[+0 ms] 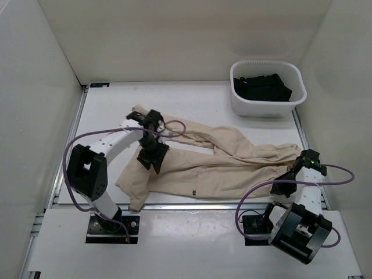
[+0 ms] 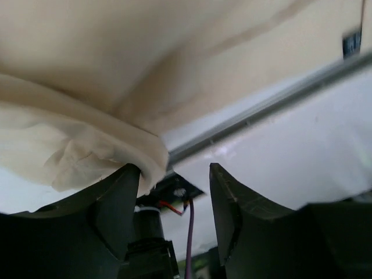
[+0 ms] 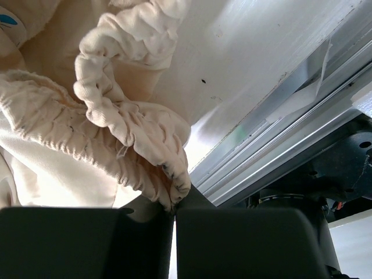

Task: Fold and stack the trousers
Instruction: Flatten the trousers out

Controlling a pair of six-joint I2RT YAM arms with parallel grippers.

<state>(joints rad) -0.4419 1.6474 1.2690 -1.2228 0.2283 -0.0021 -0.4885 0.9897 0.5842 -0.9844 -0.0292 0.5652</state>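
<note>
Two grippers inspected: right gripper (image 3: 174, 210), nearer the white tub (image 1: 264, 108), pinches the gathered waistband (image 3: 110, 125) of the trousers (image 1: 232, 157); left gripper (image 2: 174, 192), farther from the tub, stands spread, cloth fold below its fingers (image 2: 116, 197).

White-linked left arm (image 1: 107, 148) and right arm (image 1: 308, 195) have black joints, black fingers (image 2: 232, 221), looping purple cables (image 2: 190, 238), bolted black bases (image 1: 113, 228)

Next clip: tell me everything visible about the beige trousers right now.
The trousers are light beige soft cloth, lying unfolded and wrinkled across the white table, legs running left, gathered elastic waistband at the right. A tiny dark tag shows near the front edge. The right jaws are shut on the waistband's rim. A bunched fold of leg cloth lies below the left jaws, which stand apart.
</note>
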